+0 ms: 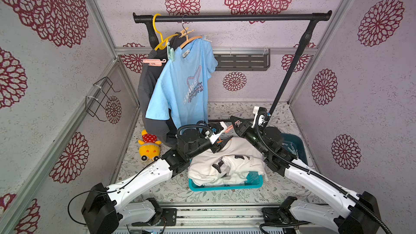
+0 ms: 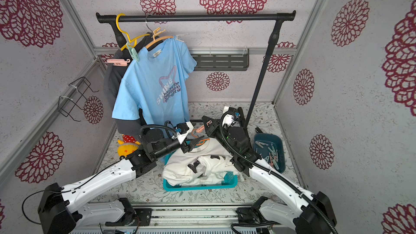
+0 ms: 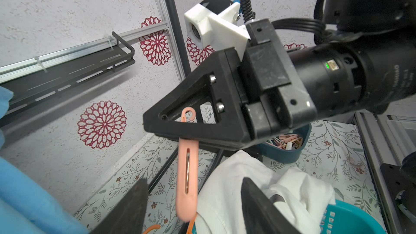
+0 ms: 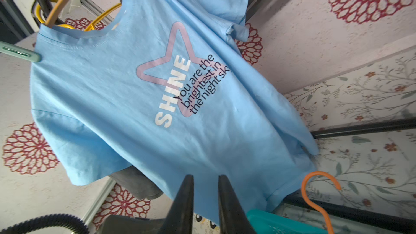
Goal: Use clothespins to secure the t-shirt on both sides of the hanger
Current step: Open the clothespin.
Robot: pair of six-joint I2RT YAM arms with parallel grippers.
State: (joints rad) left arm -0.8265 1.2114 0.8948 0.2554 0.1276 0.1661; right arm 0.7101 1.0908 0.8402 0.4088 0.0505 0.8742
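- Left wrist view: your right tool (image 3: 153, 124) clamps a slender, smooth, peach-pink plastic clothespin (image 3: 191, 176).
- Long axis crosswise to that tool; free end points at your left tool (image 3: 193, 180), jaws apart, near the basket (image 1: 225, 187).

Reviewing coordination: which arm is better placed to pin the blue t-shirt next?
Right. The right gripper, jaws closed on the peach clothespin, faces the blue t-shirt; the left gripper has open, empty jaws.
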